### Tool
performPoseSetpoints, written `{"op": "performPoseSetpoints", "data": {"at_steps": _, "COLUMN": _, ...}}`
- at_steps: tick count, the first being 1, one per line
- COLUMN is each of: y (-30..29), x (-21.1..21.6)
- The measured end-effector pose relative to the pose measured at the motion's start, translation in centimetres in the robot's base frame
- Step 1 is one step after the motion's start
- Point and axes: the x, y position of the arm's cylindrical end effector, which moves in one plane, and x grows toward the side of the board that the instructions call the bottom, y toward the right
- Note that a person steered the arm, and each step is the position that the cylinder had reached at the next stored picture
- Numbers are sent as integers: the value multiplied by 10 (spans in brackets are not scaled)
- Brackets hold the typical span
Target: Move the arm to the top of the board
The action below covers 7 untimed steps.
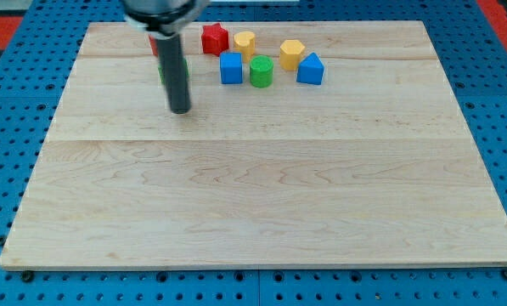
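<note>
Tool tip (180, 110) on wood board (261, 204), blue pegboard (7, 93) surround.

You have 6 blocks in plain sight. Take the green cylinder (261, 71) as the centre. The blue cube (231, 68) sits just beside it at 9 o'clock, and the blue wedge-like block (310, 69) is near at 3 o'clock. The yellow hexagon (291, 53) lies at 1 o'clock and a second yellow block (245, 42) at 11 o'clock, with the red block (215, 38) close at its 9 o'clock. Further toward 9 o'clock, 2 mostly hidden blocks show only slivers: a red sliver (154, 44) and a green sliver (161, 72). A blue pegboard (491, 127) surrounds everything.
</note>
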Motion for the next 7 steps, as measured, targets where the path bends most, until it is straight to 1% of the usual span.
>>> {"op": "performPoseSetpoints", "data": {"at_steps": 2, "y": -135, "x": 0}}
{"op": "performPoseSetpoints", "data": {"at_steps": 3, "y": -174, "x": 0}}
{"op": "performPoseSetpoints", "data": {"at_steps": 5, "y": -176, "x": 3}}
{"op": "performPoseSetpoints", "data": {"at_steps": 6, "y": -108, "x": 20}}
{"op": "performPoseSetpoints", "data": {"at_steps": 7, "y": -41, "x": 21}}
